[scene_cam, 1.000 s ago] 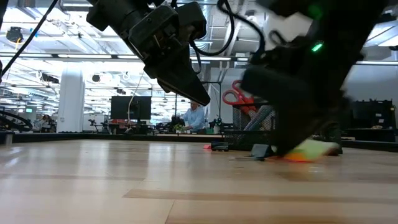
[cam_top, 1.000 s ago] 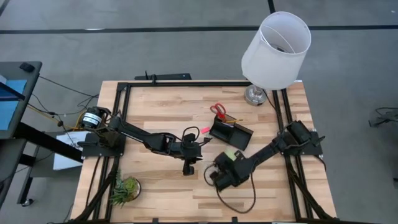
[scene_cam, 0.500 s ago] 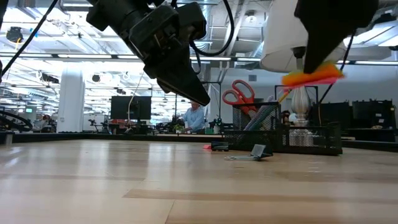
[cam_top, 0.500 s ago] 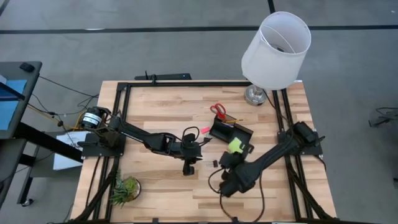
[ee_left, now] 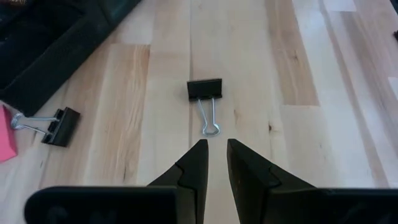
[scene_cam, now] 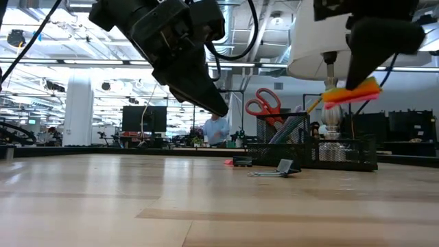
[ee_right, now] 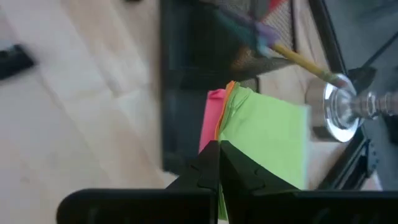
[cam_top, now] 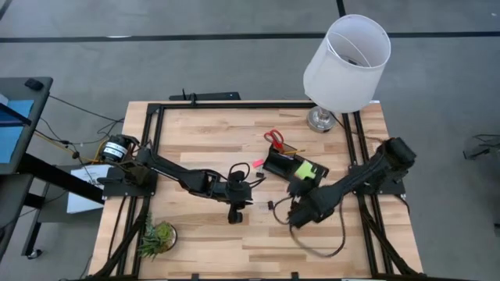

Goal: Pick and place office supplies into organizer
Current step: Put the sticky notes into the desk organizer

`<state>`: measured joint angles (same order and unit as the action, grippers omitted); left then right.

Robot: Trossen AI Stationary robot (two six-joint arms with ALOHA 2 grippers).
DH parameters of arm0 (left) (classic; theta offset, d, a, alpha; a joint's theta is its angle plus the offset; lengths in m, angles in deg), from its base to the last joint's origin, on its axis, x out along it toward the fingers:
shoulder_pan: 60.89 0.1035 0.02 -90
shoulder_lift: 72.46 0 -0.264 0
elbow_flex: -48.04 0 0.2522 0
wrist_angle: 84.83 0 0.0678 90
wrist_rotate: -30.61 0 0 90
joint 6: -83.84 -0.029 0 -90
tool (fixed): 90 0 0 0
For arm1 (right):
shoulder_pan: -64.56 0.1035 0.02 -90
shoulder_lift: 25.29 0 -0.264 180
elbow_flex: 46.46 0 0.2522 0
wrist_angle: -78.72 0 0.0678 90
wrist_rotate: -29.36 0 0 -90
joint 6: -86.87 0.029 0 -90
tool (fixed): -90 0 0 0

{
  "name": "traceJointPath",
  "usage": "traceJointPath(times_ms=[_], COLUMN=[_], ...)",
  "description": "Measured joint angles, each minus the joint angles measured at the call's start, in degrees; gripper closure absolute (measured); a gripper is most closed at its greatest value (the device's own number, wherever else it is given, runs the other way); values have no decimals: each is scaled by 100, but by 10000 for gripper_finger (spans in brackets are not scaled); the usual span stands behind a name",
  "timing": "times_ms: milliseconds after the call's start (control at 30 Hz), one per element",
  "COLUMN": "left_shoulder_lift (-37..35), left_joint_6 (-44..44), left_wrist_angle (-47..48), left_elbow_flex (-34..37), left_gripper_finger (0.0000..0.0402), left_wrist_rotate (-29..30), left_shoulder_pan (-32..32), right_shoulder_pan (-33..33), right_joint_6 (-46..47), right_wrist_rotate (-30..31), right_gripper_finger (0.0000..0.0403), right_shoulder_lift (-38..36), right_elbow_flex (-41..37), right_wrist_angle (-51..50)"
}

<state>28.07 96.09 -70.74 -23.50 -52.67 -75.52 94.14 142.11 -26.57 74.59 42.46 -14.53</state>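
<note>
A pale wooden plank surface (cam_top: 203, 136) carried a black mesh organizer (cam_top: 283, 165) near its far right corner, beside a lamp (cam_top: 346, 53) with a white shade. The right pincer (cam_top: 299, 176) was clamped shut on a lime green sticky-note pad (cam_top: 304, 169), layered with orange and pink sheets, holding it in the air just over the organizer's low front tray. The thin paper block sat gripped at one edge and tilted, so it could slip, fan open or catch the tray's wire rim on release. Red-handled scissors (cam_top: 273, 138) and pencils already stood in the taller back section. The left pincer (cam_top: 251, 179) hovered mid-surface, fingers nearly closed and empty, above a black binder clip (ee_left: 204, 90) with wire handles.
</note>
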Motion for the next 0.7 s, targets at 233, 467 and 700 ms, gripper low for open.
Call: traceJointPath(times_ms=[233,467,700], left_shoulder_lift=[0,0,0], left_joint_6=[31,36,-123], left_wrist_angle=[-52,-96,-130], left_elbow_flex=[-1,-2,-2], left_gripper_finger=[351,351,351], left_wrist_rotate=[-2,-2,5], left_shoulder_pan=[-33,-31,-27], right_shoulder_pan=[-499,-928,-946], right_joint_6=[-815,-743,-1345], right_wrist_rotate=[-221,-774,-804], right_gripper_finger=[402,403,398], right_shoulder_lift=[-1407,-1881,-1887], right_elbow_flex=[-1568,-2804,-3053], right_wrist_angle=[2099,3131,3907])
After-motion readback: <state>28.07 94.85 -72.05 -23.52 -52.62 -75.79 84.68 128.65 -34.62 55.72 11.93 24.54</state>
